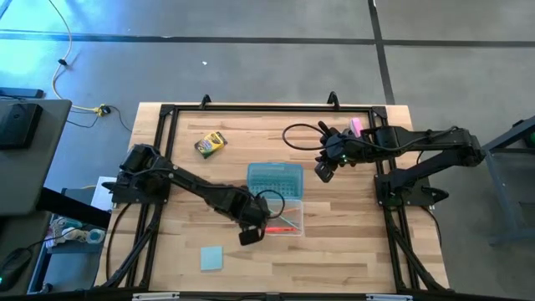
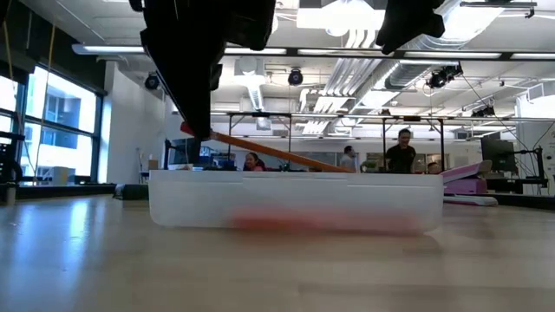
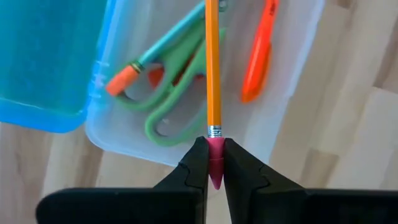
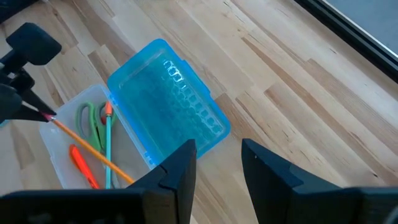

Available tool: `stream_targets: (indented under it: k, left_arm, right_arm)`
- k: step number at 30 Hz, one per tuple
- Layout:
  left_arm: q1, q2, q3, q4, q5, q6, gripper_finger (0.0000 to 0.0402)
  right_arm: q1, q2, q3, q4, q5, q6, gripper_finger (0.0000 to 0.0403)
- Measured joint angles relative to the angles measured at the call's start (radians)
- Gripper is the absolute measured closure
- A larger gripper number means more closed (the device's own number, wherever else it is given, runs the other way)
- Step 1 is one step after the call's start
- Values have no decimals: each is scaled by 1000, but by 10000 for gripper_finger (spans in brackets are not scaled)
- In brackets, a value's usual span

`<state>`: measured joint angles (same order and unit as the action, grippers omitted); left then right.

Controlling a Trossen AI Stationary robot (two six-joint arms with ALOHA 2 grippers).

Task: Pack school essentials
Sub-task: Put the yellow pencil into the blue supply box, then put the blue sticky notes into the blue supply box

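Your left gripper (image 3: pixel 211 171) is pinched on the eraser end of the orange pencil (image 3: pixel 212 68), so its shaft slants over the clear case (image 3: pixel 283 106) where scissors (image 3: pixel 177 99) and pen (image 3: pixel 258 56) lie. Your right gripper (image 4: pixel 217 162) waits empty, fingers apart, above the bare wood beside the teal lid (image 4: pixel 168 99), probably clear of the drop.

A robotics lab in a big open office hall is showing here: exposed ceiling pipes (image 2: pixel 364 74) are running overhead, people (image 2: pixel 401 152) are standing behind, and a wooden bench (image 1: pixel 351 242) in a black frame (image 1: pixel 159 150) is sitting on grey floor (image 1: pixel 251 67).
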<state>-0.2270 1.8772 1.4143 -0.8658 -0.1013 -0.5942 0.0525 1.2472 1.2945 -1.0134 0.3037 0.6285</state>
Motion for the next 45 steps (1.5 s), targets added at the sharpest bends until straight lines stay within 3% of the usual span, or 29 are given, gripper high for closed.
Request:
stream_targets:
  k: [9, 23, 28, 35, 45]
  left_arm:
    - [65, 0, 0, 2, 53, 4, 376]
    - [76, 0, 0, 34, 148, 4, 279]
    - [74, -14, 0, 25, 211, -4, 265]
    - [11, -81, 1, 21, 221, -67, 276]
    - [-169, -136, 1, -9, 168, -221, 279]
  right_arm:
    - [0, 0, 0, -5, 0, 0, 286]
    - [0, 0, 0, -35, -10, 0, 286]
    - [4, -30, 0, -41, -24, 16, 286]
    - [7, -113, 0, -43, -23, 27, 286]
    - [7, -193, 0, -45, -23, 1, 286]
